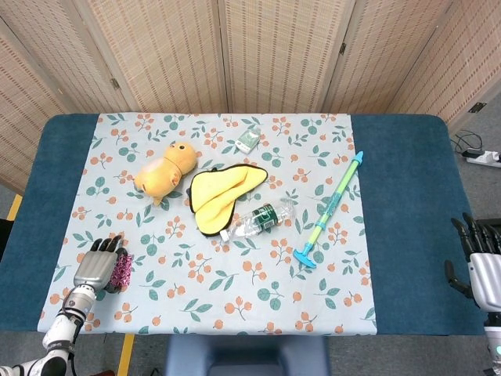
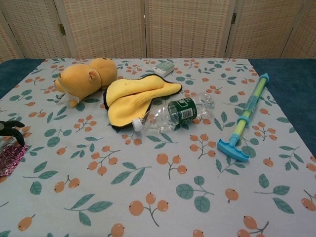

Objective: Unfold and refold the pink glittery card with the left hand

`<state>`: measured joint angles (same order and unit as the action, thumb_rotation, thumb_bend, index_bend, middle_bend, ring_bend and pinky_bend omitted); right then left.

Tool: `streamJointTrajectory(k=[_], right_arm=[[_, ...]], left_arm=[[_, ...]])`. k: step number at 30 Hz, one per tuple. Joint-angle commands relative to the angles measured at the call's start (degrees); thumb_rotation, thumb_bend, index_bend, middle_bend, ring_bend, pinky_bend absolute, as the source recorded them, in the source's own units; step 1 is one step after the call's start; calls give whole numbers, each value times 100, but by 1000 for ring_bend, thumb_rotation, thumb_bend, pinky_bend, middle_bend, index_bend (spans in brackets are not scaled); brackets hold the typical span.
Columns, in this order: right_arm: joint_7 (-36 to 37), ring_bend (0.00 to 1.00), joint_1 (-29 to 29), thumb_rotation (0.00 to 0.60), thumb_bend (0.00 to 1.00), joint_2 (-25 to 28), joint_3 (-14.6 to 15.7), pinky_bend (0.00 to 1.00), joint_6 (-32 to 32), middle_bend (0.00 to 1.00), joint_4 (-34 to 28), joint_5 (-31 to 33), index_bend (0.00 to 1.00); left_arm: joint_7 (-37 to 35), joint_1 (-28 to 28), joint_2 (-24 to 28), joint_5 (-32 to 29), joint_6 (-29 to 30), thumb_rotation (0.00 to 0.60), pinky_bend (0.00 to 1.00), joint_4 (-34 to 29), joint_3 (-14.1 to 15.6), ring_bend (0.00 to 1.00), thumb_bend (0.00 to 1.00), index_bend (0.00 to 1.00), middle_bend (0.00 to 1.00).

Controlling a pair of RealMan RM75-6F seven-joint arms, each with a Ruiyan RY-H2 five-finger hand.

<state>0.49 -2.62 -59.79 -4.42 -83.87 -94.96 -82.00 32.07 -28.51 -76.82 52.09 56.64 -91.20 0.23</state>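
Head view: left hand [image 1: 96, 267] at table's near-left corner, fingers curled against pink glittery card [image 1: 121, 270] on its right flank, right hand [image 1: 479, 266] spread, far off; chest view: card [image 2: 10, 159] at left edge, dark fingertips [image 2: 11, 129] just behind, grip indiscernible.

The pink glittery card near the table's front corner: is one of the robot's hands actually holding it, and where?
The left hand lies against the pink glittery card's left side, but an actual grip cannot be told. The right hand holds nothing.
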Motion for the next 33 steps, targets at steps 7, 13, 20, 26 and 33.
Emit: streamJointTrajectory(k=[7, 13, 20, 26, 33], right_arm=[[7, 0, -4, 600, 520, 1, -3, 0, 3, 0, 3, -10, 0], [24, 0, -6, 600, 520, 7, -12, 0, -10, 0, 11, -23, 0], [60, 0, -33, 600, 520, -10, -24, 0, 19, 0, 51, -32, 0], [82, 0, -56, 600, 520, -10, -35, 0, 36, 0, 70, -43, 0], [48, 0, -89, 600, 519, -18, -38, 0, 56, 0, 53, -69, 0]], left_arm=[[-25, -4, 27, -7, 69, 598, 0, -39, 24, 0, 204, 319, 0], [-110, 86, 139, 139, 298, 597, 0, -227, 44, 0, 205, 330, 0], [-158, 214, 308, 326, 610, 595, 0, -517, 64, 0, 205, 327, 0], [-228, 390, 479, 418, 884, 595, 0, -636, 102, 0, 205, 320, 0], [-286, 564, 554, 314, 927, 599, 0, -448, 180, 0, 205, 304, 0]])
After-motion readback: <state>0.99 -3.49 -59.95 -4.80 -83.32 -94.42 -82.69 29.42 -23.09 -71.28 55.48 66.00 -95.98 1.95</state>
